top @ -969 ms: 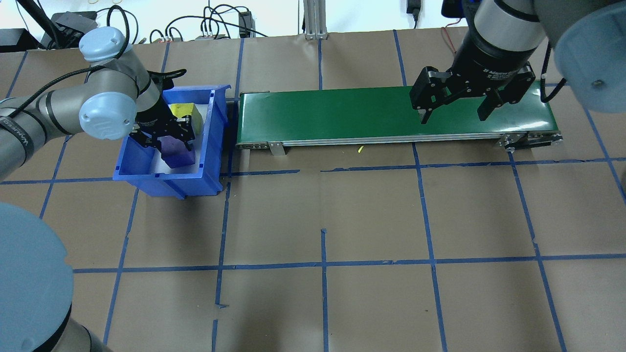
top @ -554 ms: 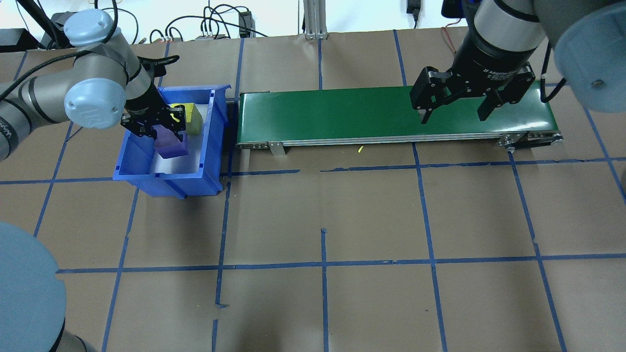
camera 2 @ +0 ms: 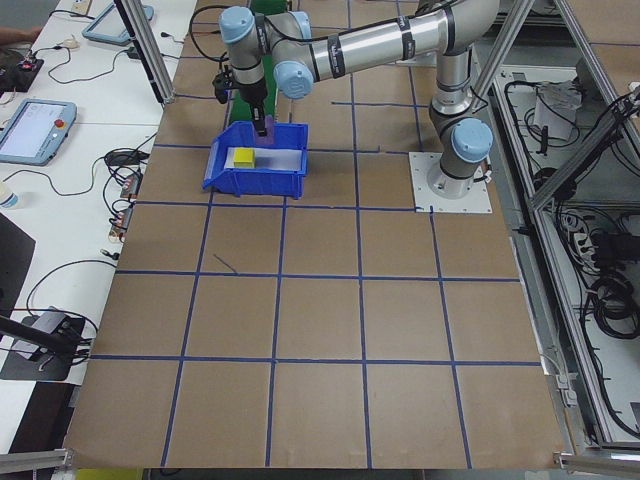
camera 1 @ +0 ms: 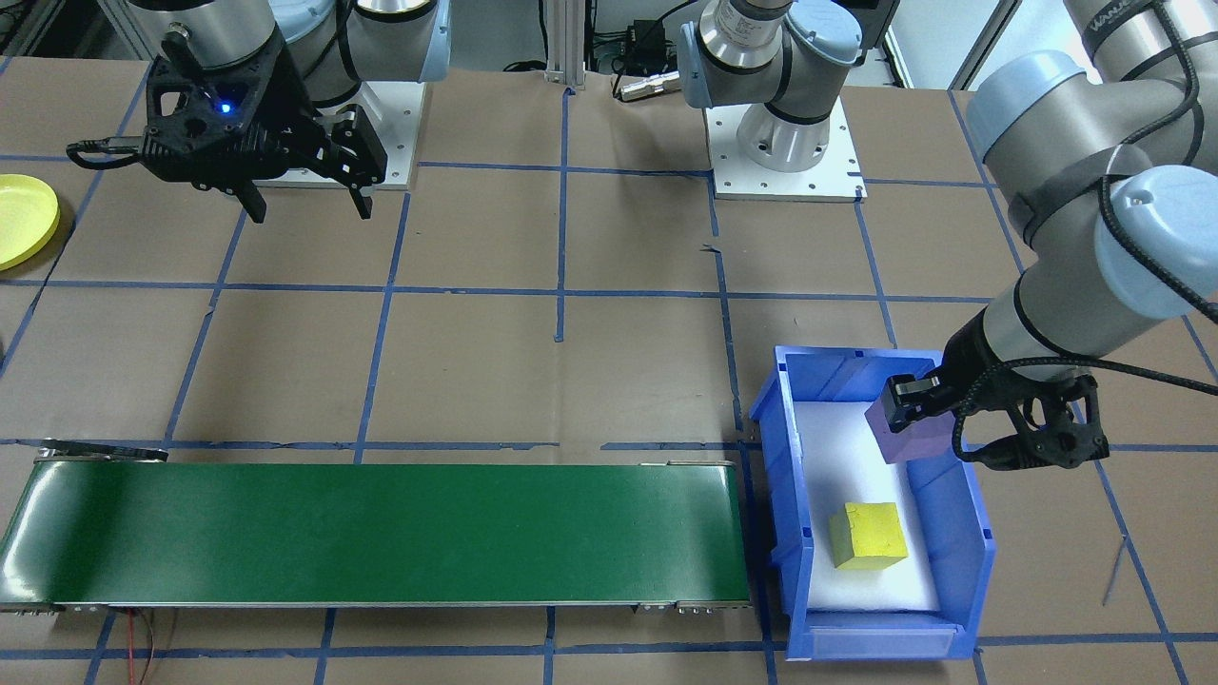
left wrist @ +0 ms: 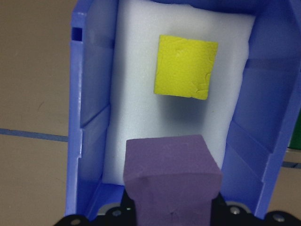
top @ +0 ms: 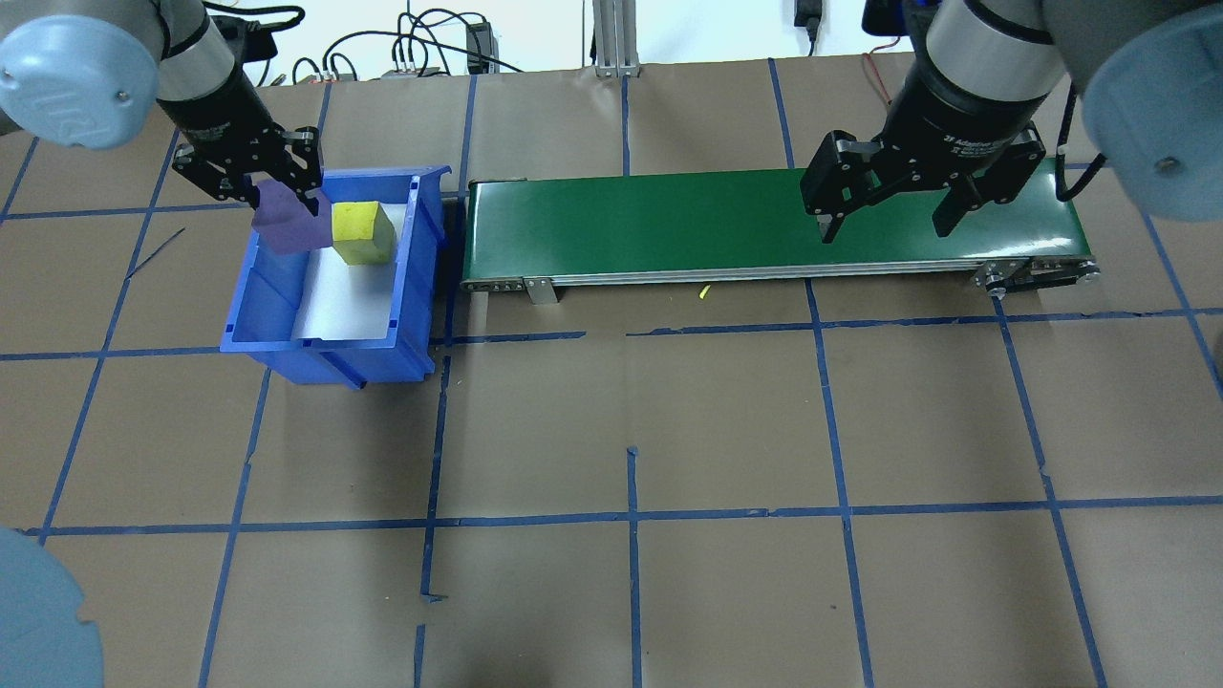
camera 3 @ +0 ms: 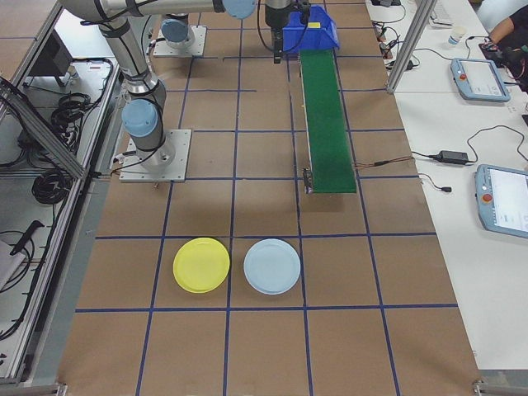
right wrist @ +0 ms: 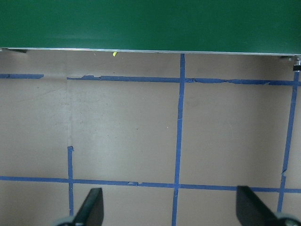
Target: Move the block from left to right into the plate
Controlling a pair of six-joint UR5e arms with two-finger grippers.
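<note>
The left gripper [top: 277,196], at the upper left of the overhead view, pinches the purple block [top: 287,222] by its top, and the block hangs tilted over the back corner of the blue bin [top: 325,349], so it might slip out or bump the yellow block [top: 361,232] beside it. The right gripper [top: 884,220] waits with fingers wide over the bare table beside the green belt [top: 650,225]. The yellow plate [camera 1: 21,222] sits far off at the left edge of the front view, so a bad drop on the belt could spoil the trip.

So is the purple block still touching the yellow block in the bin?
Apart. The left wrist view shows the purple block held in the left gripper, with bare white foam between it and the yellow block in the blue bin.
</note>
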